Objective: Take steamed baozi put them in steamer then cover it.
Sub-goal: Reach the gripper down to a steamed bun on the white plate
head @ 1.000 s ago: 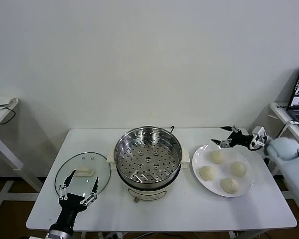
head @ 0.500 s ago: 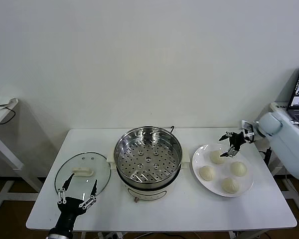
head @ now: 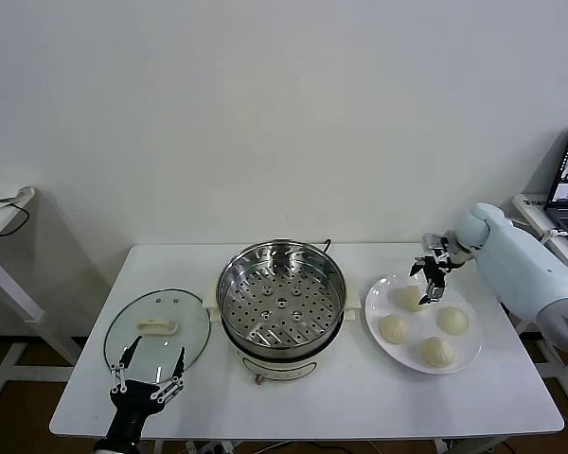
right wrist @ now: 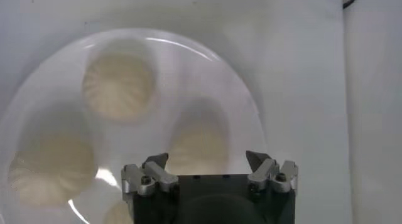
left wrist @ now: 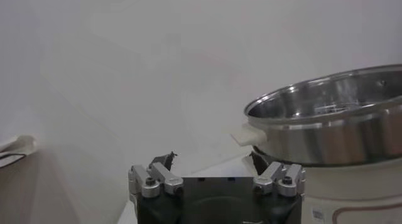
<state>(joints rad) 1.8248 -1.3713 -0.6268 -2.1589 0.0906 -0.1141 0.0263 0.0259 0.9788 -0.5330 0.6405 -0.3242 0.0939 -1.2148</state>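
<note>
Looks like step one: right gripper point(head: 430, 280) hangs open over the back baozi point(head: 410, 298) on the plate point(head: 469, 353). Next it needs to drop and pinch. Left gripper point(head: 150, 376) sits open near the glass lid point(head: 157, 326).

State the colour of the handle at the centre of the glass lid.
Cream-white. The lid's handle shows best in the head view, against the clear glass cover.

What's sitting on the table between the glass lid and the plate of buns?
In the head view, the steamer stands between the glass lid and the plate of baozi; its perforated tray is empty.
</note>
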